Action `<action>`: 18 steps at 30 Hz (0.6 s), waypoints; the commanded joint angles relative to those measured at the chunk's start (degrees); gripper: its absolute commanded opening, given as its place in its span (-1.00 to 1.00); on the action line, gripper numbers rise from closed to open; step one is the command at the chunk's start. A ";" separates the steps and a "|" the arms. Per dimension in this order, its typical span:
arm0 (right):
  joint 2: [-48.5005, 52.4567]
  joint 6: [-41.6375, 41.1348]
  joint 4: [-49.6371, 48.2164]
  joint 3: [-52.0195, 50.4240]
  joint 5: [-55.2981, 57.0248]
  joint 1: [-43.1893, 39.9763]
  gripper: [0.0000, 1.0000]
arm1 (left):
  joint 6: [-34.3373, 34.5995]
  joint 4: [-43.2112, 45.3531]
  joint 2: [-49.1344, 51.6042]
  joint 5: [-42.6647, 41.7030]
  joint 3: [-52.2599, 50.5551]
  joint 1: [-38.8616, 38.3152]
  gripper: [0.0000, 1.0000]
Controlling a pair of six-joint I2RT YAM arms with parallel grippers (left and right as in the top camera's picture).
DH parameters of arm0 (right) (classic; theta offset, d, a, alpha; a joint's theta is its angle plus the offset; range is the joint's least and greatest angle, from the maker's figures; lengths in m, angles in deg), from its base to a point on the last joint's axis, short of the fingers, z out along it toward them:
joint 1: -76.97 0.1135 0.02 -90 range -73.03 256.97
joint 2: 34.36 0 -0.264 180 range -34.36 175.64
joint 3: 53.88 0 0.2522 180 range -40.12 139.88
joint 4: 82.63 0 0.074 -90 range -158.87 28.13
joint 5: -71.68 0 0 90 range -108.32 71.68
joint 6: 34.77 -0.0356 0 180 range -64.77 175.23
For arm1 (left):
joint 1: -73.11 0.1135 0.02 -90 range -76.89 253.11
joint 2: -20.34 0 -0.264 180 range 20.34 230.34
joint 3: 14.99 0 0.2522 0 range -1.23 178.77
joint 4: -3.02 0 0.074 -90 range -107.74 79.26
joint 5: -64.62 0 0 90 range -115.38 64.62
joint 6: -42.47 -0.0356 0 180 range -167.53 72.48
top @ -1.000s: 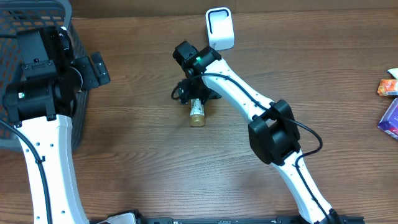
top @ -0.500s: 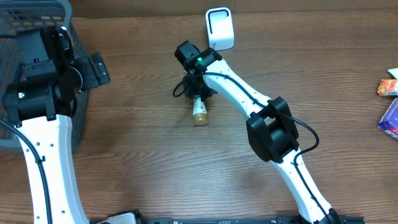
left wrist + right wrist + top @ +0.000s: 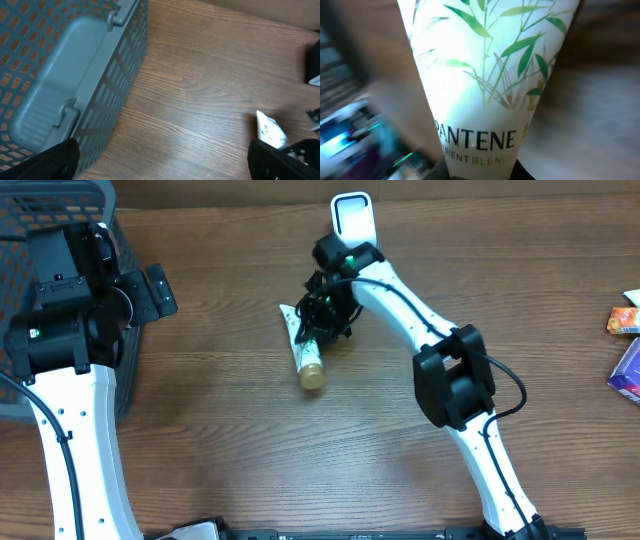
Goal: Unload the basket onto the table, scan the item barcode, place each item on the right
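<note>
Pantene tube (image 3: 306, 352): near the scanner (image 3: 354, 218), swung askew from where it lay, cap toward the front; resting on the tabletop (image 3: 200, 430) or just lifted, I can't tell
Right claw (image 3: 320, 318): just closed, pinching the tube's upper half
Left claw (image 3: 152, 290): spread wide beside the basket (image 3: 115, 75)
Meaning: grasp looks made; the barcode is not yet shown to the scanner

Brown wooden table (image 3: 220, 430), grey mesh basket (image 3: 115, 80) at left, white scanner (image 3: 352, 218), packets (image 3: 630, 370) at right edge

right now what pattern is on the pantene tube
The tube has green bamboo leaves on white; right wrist view.
</note>
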 commanded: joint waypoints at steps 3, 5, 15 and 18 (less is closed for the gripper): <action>-0.31 1.18 1.64 0.31 -24.11 -5.16 -0.61 | -0.85 0.17 -0.13 0.48 0.96 0.00 1.00; -0.31 1.01 3.45 0.31 -24.20 -6.19 -0.51 | -0.85 0.17 -0.13 0.48 0.96 0.00 1.00; -0.31 1.03 15.28 0.28 -20.20 -7.80 -0.50 | -0.85 0.17 -0.13 0.48 0.96 0.00 1.00; -0.31 1.01 16.04 0.28 -5.55 -7.32 0.27 | -0.85 0.17 -0.13 0.48 0.96 0.00 1.00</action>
